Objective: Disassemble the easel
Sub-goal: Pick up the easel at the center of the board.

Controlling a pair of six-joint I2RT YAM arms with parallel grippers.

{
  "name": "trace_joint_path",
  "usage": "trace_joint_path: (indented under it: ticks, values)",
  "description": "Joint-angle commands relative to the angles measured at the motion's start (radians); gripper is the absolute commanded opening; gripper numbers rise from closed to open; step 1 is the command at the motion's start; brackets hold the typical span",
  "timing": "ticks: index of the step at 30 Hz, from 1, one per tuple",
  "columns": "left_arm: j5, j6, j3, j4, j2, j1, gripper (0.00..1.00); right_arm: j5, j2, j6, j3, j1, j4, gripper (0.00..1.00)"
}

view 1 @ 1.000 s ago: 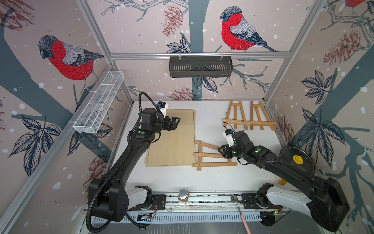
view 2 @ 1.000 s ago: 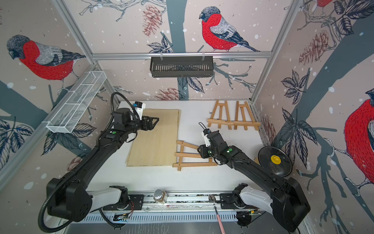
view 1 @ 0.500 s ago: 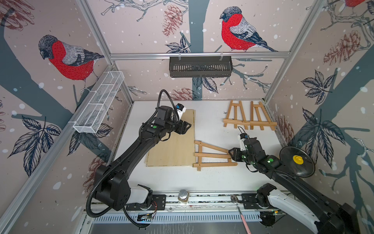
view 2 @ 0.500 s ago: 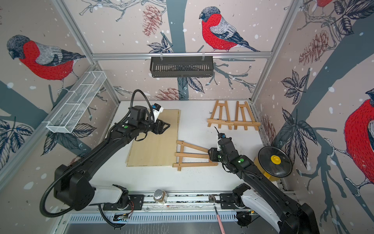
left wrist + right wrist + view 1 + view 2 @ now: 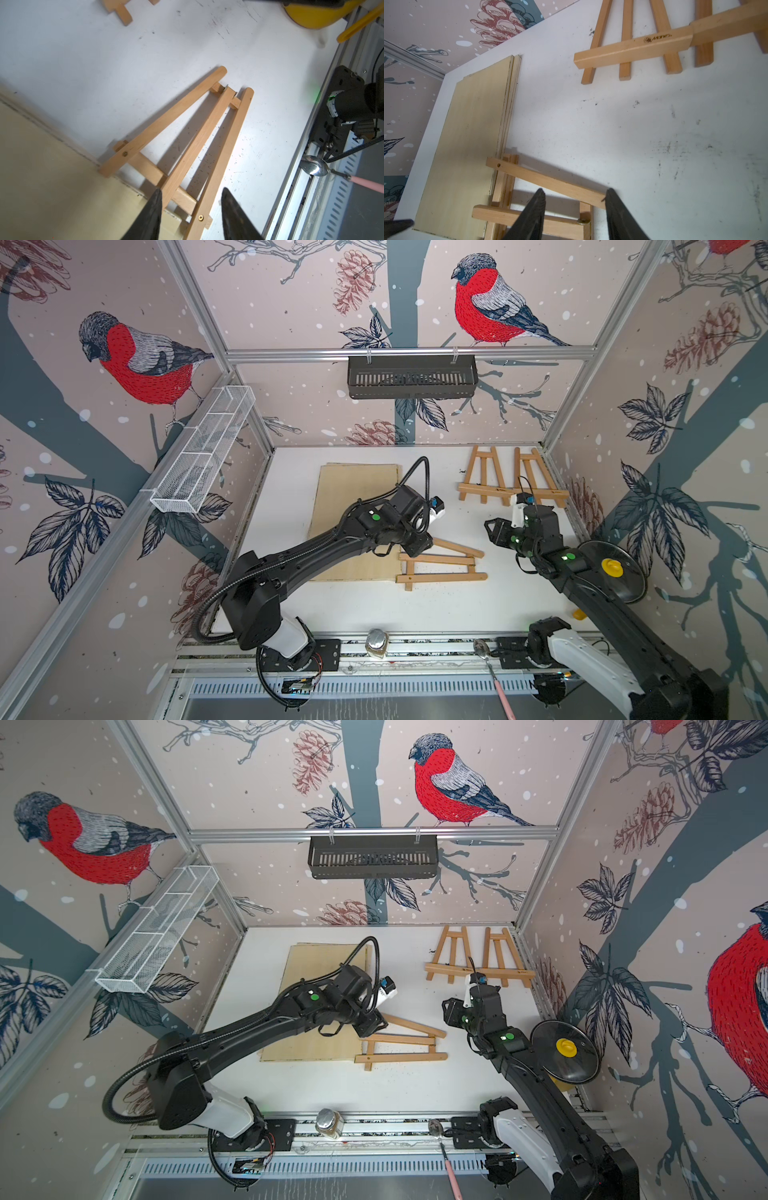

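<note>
Lying flat just left of the left gripper (image 5: pixel 191 199): plywood boards (image 5: pixel 353 497). The gripper hovers well above the foot end of the easel (image 5: pixel 436 559), jaws apart astride the middle strut and one outer leg, nothing clamped. The easel's top end points toward the right gripper (image 5: pixel 492 529), raised clear, jaws parted, empty. Two more easels (image 5: pixel 511 493) lie flat beyond it.

Matt pale wood easel (image 5: pixel 436 559), scuffed white table (image 5: pixel 374 605)

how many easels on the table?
3. Two easels lie side by side at the far right of the table; the third easel lies mid-table beside the wooden board, under the left claw. None seems hidden.
</note>
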Motion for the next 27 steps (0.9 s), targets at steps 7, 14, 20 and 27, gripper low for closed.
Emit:
trace_joint_path:
  ticks: [7, 14, 20, 27]
  values:
    - [-0.164, -0.024, 0.214, -0.192, 0.285, -0.106, 0.49, -0.094, -0.021, -0.061, 0.008, -0.070, 0.057, 0.48]
    - [-0.163, -0.002, 0.306, -0.231, 0.395, -0.132, 0.50, -0.114, -0.048, -0.072, -0.010, -0.089, 0.064, 0.48]
    - [-0.144, 0.017, 0.345, -0.247, 0.434, -0.135, 0.51, -0.134, -0.057, -0.080, -0.024, -0.109, 0.073, 0.48]
    - [-0.130, 0.041, 0.388, -0.287, 0.500, -0.142, 0.51, -0.153, -0.067, -0.091, -0.036, -0.133, 0.077, 0.48]
